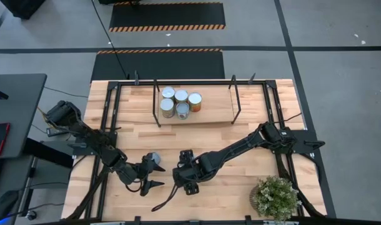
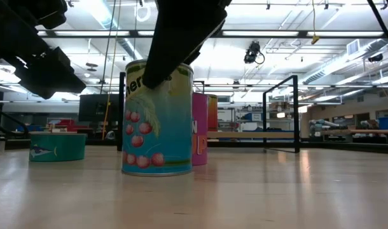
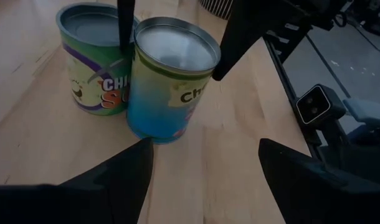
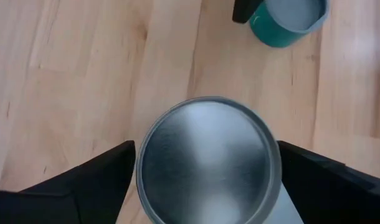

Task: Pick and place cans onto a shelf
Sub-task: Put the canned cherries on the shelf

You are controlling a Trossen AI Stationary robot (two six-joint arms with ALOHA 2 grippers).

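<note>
**Right arm is over the cherry can, shelf is straight across from it**

The left gripper (image 1: 160, 175) sits at the near-left of the surface (image 1: 240, 181) with its jaws apart and nothing between them. A squat teal tin (image 1: 153, 159) stands just beside one of its tips, outside the gap. There's a little fish drawing on the side, but I can't read any words.

Next over is a green can (image 3: 93, 68), upright, with "CHI" and a big "S" on the label. It's touching, or as good as touching, the one that matters.

That's the blue can (image 2: 157, 127), with cherries printed on it and a word starting "Ch". It stands upright on the surface, long axis vertical. The right gripper (image 1: 180, 178) comes down over it with a jaw on each side, but they're still open, and the base isn't lifted yet. The right arm clearly owns this one.

The shelf (image 1: 215, 109) lies toward the far edge of the surface, well apart from the jaws and slightly to their right in the overhead view. A bunch of shelved cans (image 1: 181, 102) is packed on its left part, and the right part of the board is bare. My guess is lift, carry away from the near edge and set it down there. Watch the green can on the way up.

A potted plant (image 1: 275, 197) sits at the near-right corner, out of the way.
</note>
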